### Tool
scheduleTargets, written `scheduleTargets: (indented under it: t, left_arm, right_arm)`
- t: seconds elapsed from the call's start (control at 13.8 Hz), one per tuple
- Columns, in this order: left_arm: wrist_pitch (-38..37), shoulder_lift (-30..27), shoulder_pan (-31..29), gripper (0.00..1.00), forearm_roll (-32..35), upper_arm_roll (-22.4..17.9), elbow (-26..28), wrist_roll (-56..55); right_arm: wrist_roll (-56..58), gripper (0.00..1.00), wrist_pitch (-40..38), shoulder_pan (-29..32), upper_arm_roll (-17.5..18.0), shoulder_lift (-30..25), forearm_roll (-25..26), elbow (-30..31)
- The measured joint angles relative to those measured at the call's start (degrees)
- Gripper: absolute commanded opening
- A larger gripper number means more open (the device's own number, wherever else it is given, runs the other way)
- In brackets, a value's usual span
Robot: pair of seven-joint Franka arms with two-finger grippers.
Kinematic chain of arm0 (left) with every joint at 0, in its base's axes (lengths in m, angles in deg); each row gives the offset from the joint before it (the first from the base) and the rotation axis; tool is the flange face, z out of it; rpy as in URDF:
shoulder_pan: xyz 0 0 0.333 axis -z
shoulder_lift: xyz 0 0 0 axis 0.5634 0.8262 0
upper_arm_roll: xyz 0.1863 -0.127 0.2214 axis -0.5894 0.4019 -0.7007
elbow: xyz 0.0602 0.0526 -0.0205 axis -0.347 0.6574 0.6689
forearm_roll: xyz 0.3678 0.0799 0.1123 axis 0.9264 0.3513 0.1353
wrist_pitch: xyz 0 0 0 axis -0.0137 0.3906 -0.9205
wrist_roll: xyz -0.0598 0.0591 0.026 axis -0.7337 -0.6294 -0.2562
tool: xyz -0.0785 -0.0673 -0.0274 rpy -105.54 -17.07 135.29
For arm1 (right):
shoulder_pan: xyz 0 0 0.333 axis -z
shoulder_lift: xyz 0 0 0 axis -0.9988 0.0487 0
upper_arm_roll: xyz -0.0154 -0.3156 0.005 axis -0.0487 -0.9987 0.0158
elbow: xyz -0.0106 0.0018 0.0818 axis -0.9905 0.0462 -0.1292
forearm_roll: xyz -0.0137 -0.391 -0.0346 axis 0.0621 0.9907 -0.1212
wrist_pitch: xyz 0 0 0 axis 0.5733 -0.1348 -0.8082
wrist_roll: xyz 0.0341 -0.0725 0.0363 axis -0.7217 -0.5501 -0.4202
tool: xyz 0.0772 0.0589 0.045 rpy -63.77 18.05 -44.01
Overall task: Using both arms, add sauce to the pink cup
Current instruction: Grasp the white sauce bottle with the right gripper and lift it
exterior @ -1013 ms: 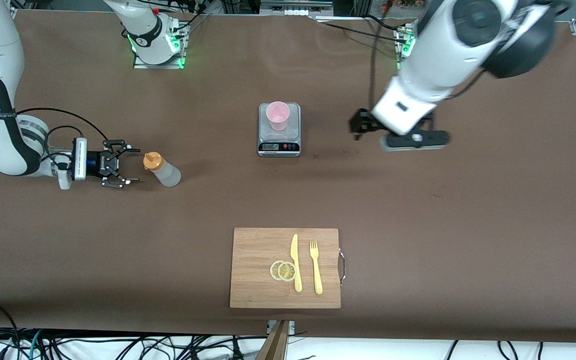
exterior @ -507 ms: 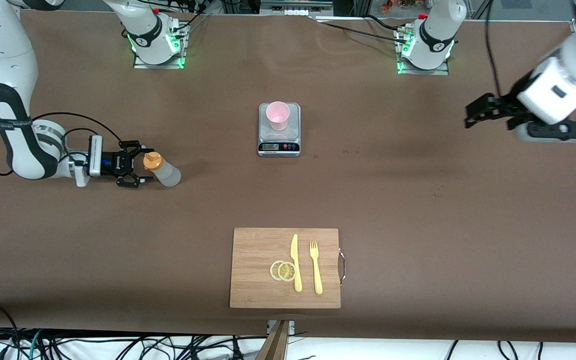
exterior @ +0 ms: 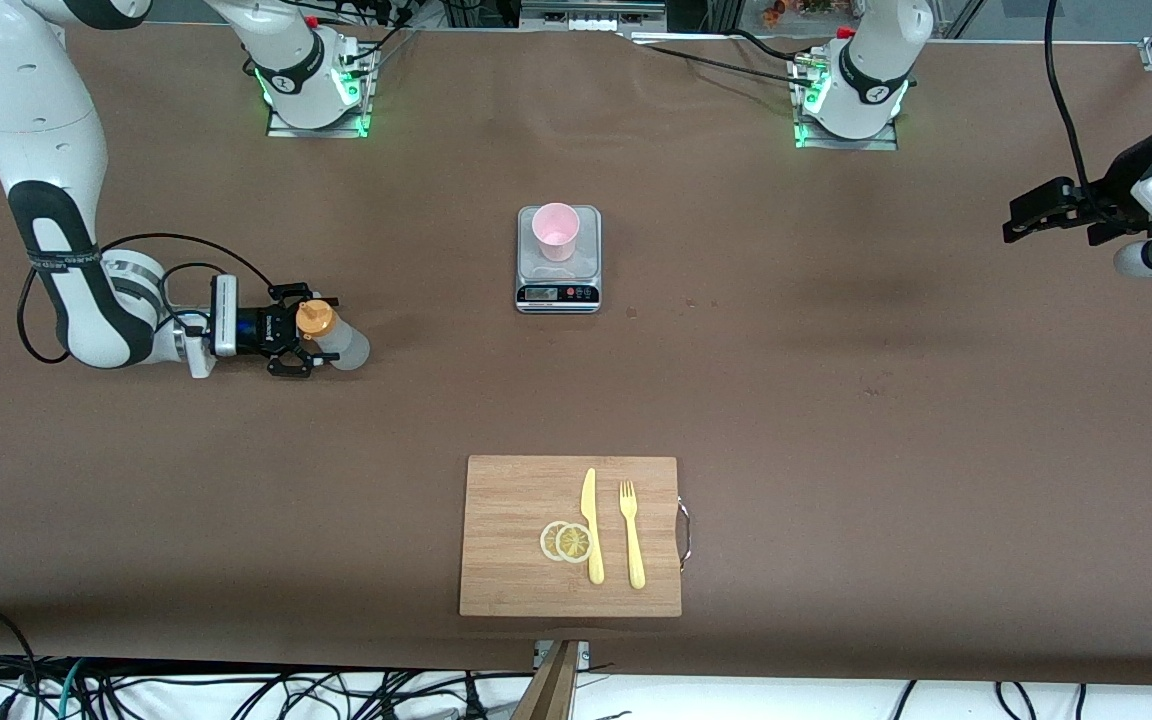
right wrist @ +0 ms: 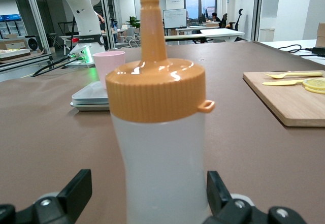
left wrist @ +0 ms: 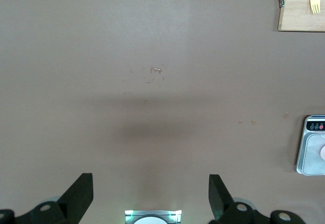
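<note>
Pink plastic formed the small tapered cup (exterior: pixel 556 231) that stood on the steel plate of a kitchen scale (exterior: pixel 558 292) at mid-table; whether anything lay inside it could not be made out. Toward the right arm's end of the table, nearer the front camera than the scale, the sauce (exterior: pixel 333 336), a translucent whitish squeeze bottle with a ribbed orange cap and tall nozzle, stood upright on the brown table (exterior: pixel 836 420). The right gripper (exterior: pixel 302 335) reached in low and level, its black fingers (right wrist: pixel 73 193) spread on either side of the bottle's body and not pressed to it; the bottle's base was cut off in the right wrist view. The left gripper (exterior: pixel 1046 212) hung spread and empty over bare table at the left arm's end. Nearest the front camera lay a wooden cutting board (exterior: pixel 516 580) carrying two lemon slices (exterior: pixel 566 541), a yellow plastic knife (exterior: pixel 591 525) and a fork (exterior: pixel 630 532).
</note>
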Motion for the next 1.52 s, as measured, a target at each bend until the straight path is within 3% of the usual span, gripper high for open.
scheduleTargets:
  t: [0.43,0.51,0.58,0.8,1.01,1.16,1.52]
  left_arm:
    - [0.0,0.4,0.4,1.0,0.0,0.9,0.0,0.0]
    - [0.0,0.4,0.4,1.0,0.0,0.9,0.0,0.0]
    - [0.0,0.4,0.4,1.0,0.0,0.9,0.0,0.0]
    - [0.1,0.8,0.4,1.0,0.0,0.9,-0.3,0.0]
    - [0.2,1.6,0.4,1.0,0.0,0.9,-1.2,0.0]
    - [0.2,2.0,0.4,1.0,0.0,0.9,-2.1,0.0]
    - [0.2,2.6,0.4,1.0,0.0,0.9,-3.1,0.0]
  right_arm:
    - [-0.4,0.92,0.0,-0.2,0.6,0.0,0.0,-1.0]
    - [-0.5,0.77,0.0,-0.3,0.8,0.0,0.0,-1.1]
    - [-0.6,0.74,0.0,-0.4,1.0,0.0,0.0,-1.3]
    - [-1.2,0.37,0.1,-0.7,1.1,0.0,0.0,-1.9]
    - [-3.0,0.14,0.4,-1.4,1.1,0.0,0.0,-2.6]
    - [-5.6,0.11,0.6,-2.1,1.1,0.0,0.5,-3.0]
    - [-16.4,0.05,0.5,-4.3,1.2,0.0,8.5,-7.8]
